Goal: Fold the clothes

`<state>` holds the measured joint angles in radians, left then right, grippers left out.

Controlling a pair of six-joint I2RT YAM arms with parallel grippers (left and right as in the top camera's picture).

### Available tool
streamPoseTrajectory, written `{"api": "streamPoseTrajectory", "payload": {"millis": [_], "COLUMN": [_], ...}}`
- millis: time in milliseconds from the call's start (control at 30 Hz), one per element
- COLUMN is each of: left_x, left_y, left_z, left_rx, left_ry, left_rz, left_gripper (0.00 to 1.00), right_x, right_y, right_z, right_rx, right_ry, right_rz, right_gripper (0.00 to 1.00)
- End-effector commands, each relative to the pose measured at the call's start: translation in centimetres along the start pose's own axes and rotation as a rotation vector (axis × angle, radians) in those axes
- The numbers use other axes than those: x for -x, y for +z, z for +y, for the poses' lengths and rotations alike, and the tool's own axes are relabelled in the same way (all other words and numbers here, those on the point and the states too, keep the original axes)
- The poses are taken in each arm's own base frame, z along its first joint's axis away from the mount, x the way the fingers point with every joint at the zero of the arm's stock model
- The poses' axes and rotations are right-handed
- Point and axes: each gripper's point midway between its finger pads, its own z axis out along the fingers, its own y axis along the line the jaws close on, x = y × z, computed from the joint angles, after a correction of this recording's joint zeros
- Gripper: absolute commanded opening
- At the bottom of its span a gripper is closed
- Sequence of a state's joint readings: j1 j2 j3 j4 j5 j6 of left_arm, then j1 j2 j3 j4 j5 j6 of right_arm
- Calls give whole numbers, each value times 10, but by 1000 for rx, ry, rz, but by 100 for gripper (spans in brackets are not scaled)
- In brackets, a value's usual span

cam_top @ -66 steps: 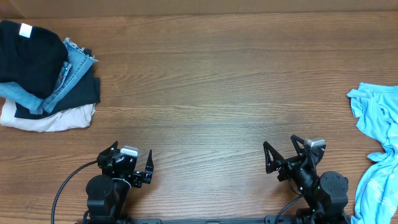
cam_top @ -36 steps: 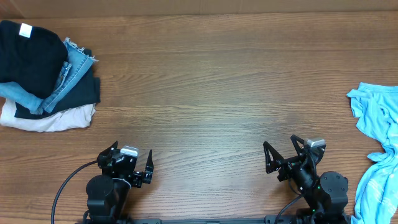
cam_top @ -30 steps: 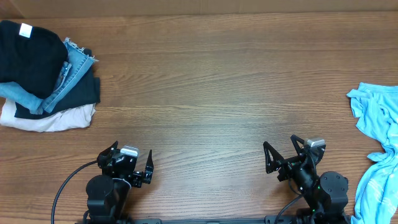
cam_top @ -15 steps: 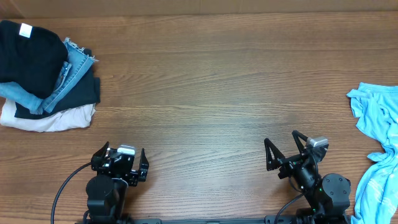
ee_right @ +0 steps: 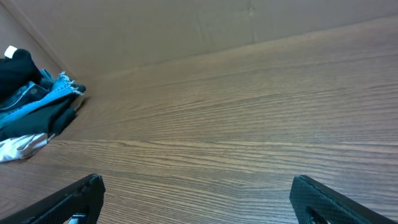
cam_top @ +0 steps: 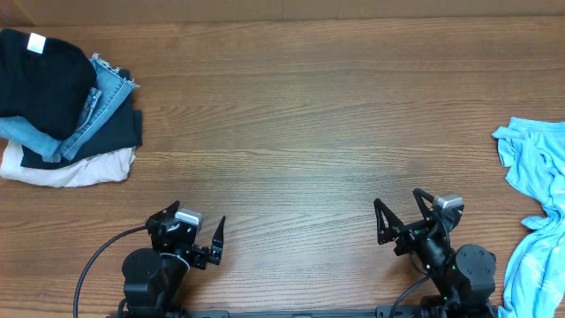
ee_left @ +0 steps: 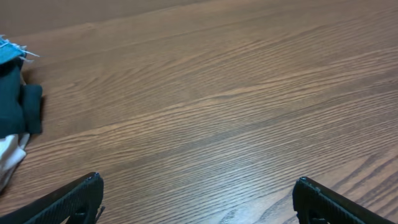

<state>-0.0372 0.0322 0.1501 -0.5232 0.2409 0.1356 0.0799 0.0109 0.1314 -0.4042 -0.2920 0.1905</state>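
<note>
The clothes, a light sky-blue T-shirt (cam_top: 537, 208), lie crumpled at the table's right edge, partly cut off by the frame. No lettering shows on it. My left gripper (cam_top: 191, 221) hovers at the front left, open and empty, far from the shirt. My right gripper (cam_top: 397, 201) sits at the front right, open and empty, well to the left of the shirt. In the left wrist view my left gripper (ee_left: 198, 182) has only bare wood between its fingers. The right wrist view shows my right gripper (ee_right: 197, 180) the same way. The shirt is out of both wrist views.
A pile of other garments (cam_top: 62, 106), black, denim and beige, lies at the back left, and shows as the pile's edge (ee_left: 15, 115) and the distant pile (ee_right: 31, 106) in the wrist views. The wooden table (cam_top: 291, 124) spreads between pile and shirt. A brown wall runs along the far edge.
My left gripper has swung from pointing slightly left half a second ago to pointing right of its first heading. The right gripper and the shirt stay where they were.
</note>
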Motion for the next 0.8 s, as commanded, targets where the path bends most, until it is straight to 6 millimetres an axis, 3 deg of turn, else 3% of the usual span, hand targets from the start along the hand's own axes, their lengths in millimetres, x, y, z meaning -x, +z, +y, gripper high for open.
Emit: {"api": "streamPoseTrajectory", "payload": {"millis": [0, 167, 367, 667, 767], "left_x": [1, 1, 2, 4, 4], "left_y": [0, 0, 0, -1, -1], "left_z": [-3, -3, -7, -16, -16], "left_rx": [-16, -17, -46, -97, -98], "left_ry": [-19, -53, -282, -295, -381], "left_rz": [-15, -14, -13, -12, -8], "left_gripper": [100, 100, 100, 100, 100], "right_x": [1, 1, 0, -2, -1], "right_y": [-1, -1, -1, -1, -1], "right_z": [1, 1, 6, 17, 17], "right_rx": [4, 4, 36, 95, 96], "right_ry": [2, 2, 3, 72, 71], "right_rz": [-4, -4, 3, 20, 16], "right_gripper": [100, 100, 100, 100, 100]}}
